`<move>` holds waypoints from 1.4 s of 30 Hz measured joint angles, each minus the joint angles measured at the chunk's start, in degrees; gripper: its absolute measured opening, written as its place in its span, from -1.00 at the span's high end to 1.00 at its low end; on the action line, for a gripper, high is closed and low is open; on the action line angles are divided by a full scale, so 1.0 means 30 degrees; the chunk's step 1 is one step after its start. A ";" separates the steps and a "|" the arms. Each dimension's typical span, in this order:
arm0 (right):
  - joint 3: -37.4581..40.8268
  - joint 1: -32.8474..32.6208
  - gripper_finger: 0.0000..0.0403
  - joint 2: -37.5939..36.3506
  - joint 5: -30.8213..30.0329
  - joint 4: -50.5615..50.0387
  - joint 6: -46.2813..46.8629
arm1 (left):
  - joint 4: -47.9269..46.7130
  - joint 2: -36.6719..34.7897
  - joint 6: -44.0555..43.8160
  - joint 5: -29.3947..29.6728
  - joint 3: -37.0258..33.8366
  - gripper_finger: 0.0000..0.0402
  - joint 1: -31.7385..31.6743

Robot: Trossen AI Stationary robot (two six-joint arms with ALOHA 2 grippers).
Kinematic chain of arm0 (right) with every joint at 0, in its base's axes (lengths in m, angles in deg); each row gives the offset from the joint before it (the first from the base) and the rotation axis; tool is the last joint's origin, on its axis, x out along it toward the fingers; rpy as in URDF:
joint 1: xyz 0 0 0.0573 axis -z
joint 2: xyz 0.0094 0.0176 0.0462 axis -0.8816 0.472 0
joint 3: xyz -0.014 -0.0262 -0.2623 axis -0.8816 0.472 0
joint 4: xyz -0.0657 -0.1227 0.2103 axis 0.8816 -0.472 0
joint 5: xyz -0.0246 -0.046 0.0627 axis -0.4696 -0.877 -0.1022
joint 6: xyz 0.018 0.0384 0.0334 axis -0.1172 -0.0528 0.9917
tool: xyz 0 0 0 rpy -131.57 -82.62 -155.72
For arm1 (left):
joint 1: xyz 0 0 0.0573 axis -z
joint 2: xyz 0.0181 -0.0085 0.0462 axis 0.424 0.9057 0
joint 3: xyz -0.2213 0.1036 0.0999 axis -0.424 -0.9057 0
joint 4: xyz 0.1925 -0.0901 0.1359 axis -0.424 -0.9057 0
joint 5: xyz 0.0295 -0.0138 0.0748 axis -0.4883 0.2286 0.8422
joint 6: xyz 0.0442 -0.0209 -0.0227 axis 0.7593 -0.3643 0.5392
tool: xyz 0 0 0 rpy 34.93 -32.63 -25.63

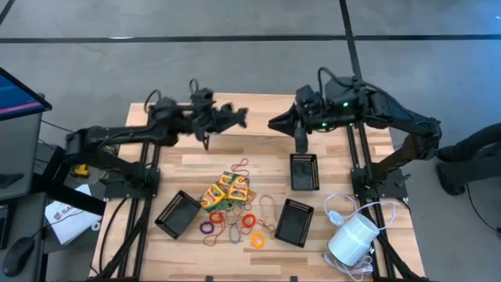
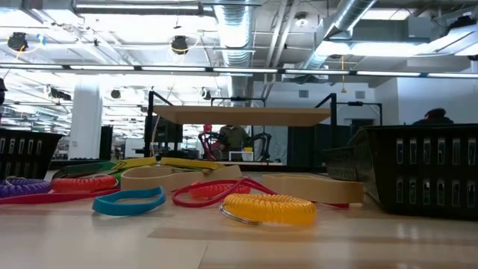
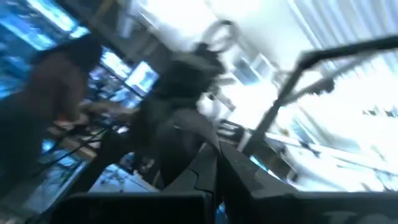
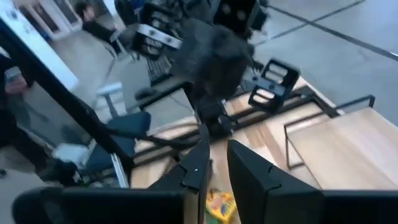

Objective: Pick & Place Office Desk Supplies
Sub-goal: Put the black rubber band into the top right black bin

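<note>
High view has both arms raised over the table's far edge, left gripper (image 1: 239, 117) pinched shut on nothing, right gripper (image 1: 275, 124) narrowly parted and empty, probably poised clear of the untouched crayon boxes (image 1: 225, 189) and elastic loops (image 1: 249, 222) mid-table between the mesh trays (image 1: 177, 214).

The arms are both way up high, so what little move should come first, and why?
Probably lower the left gripper toward the crayon boxes. It is shut and empty, far from the pile; the loops and boxes lie loose between the trays, none inside. The right gripper holds nothing either.
</note>
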 joint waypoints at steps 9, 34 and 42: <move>0.0007 0.0025 0.72 -0.1381 0.0592 0.0696 0.1295 | -0.2614 0.5219 0.0386 -0.5472 0.8865 0.99 -0.0317; 0.0007 -0.0454 0.72 -0.2042 0.0913 0.1210 0.1929 | -0.3446 0.8507 0.0182 -0.5383 1.3085 0.99 -0.0640; -0.0013 -0.0463 0.72 -0.1539 0.1484 0.1936 0.2223 | -0.3487 0.8507 0.0219 -0.5216 1.3085 0.99 -0.0332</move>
